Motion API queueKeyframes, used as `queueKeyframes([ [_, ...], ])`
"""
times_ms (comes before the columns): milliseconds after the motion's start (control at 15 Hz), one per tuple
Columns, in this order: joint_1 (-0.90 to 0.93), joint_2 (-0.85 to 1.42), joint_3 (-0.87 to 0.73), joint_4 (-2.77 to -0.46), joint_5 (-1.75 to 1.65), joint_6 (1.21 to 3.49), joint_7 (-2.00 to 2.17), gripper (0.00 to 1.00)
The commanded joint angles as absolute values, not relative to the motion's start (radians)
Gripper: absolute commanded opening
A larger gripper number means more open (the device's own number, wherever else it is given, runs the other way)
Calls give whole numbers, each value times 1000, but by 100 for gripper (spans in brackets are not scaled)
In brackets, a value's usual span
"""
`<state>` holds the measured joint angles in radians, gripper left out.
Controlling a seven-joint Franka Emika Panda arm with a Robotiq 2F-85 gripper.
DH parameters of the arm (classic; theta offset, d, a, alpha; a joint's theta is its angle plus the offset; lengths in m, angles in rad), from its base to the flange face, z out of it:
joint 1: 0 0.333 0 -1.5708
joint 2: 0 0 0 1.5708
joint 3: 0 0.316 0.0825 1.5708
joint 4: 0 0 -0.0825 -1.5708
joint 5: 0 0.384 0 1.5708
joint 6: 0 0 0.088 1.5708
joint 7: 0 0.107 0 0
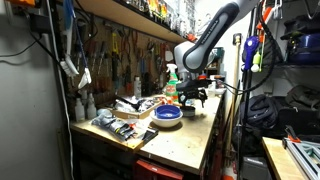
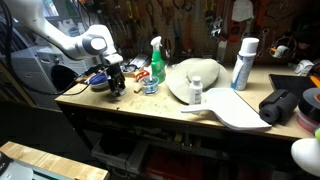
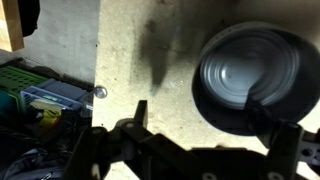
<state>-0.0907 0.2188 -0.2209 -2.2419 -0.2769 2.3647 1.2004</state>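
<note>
My gripper [image 3: 213, 122] is open and empty, hanging low over a wooden workbench [image 3: 140, 50]. A grey round bowl [image 3: 245, 75] sits on the bench right below it. In the wrist view one finger is over the bare bench beside the bowl and the other is over the bowl's edge. In both exterior views the gripper [image 1: 193, 97] [image 2: 115, 84] is just beside the bowl [image 1: 168, 115] [image 2: 98, 81]. I cannot tell whether a finger touches the bowl.
A green spray bottle [image 2: 156, 62] stands near the bowl. A white hat-like object [image 2: 195, 78], a white and blue can [image 2: 243, 62] and a black bag [image 2: 283, 105] lie further along the bench. Tools and boxes [image 1: 118, 124] crowd the bench end; a pegboard wall [image 1: 125, 55] stands behind.
</note>
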Motion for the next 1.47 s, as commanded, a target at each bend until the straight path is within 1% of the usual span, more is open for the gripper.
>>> queueKeyframes([
  [0, -72, 302, -230, -2156, -288, 2373, 1280, 100],
  [400, -51, 367, -223, -2070, -257, 2366, 1298, 100],
  [800, -65, 291, -206, -2117, -189, 2343, 1226, 100],
  [933, -64, 217, -205, -2180, -173, 2343, 1181, 100],
  [1133, -78, 63, -194, -2316, -167, 2375, 1002, 100],
  [1400, -80, -120, -182, -2484, -223, 2393, 830, 100],
])
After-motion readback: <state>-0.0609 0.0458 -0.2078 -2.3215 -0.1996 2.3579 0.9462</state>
